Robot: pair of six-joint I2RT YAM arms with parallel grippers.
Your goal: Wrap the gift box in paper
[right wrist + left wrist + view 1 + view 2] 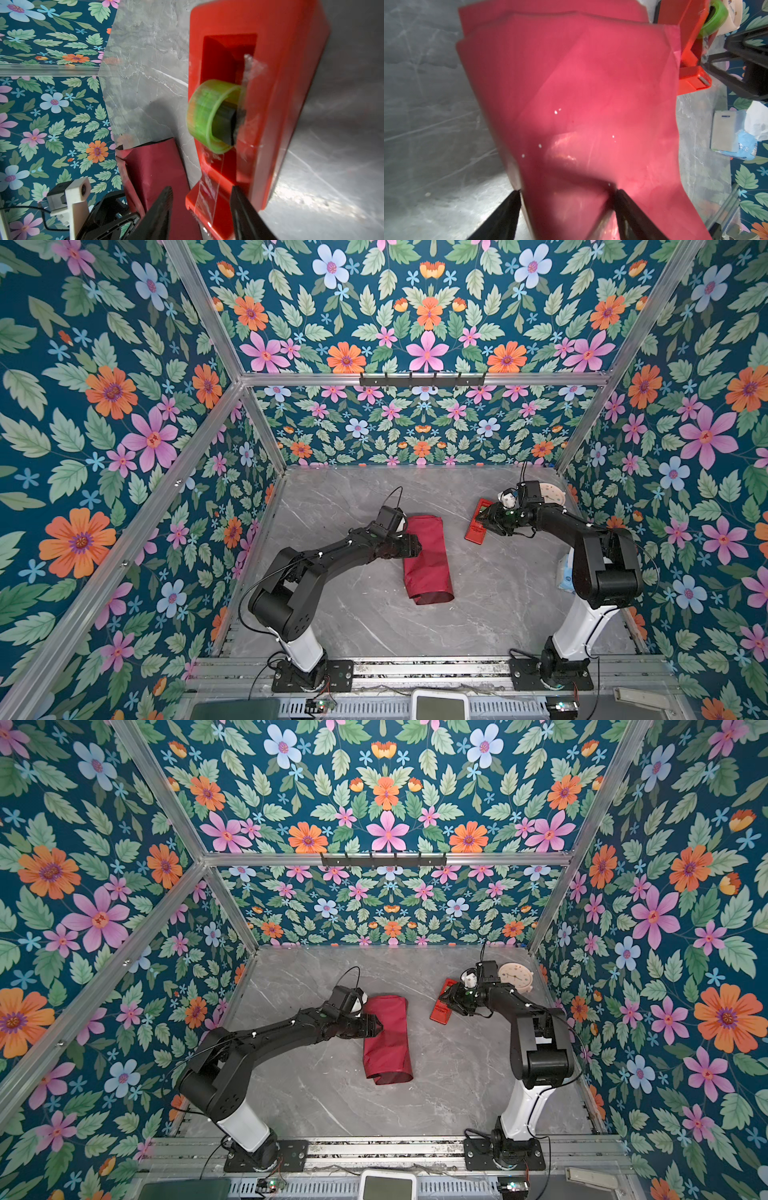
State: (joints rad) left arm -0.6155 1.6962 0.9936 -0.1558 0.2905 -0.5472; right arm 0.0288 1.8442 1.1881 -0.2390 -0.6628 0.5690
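Resting on the folded maroon paper (428, 560), left gripper (566, 191) with jaws spread wide, tips against the sheet. That paper on the table (353, 614), left of the red tape dispenser (475, 533), near but not touching. At the dispenser's cutter end, right gripper (201, 188) with jaws apart either side of the clear tape strip (209, 187). No view of the gift box.

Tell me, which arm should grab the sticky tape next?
The right arm. Its jaws straddle the loose tape strip on the red tape dispenser, while the jaws of the left arm sit at the paper.
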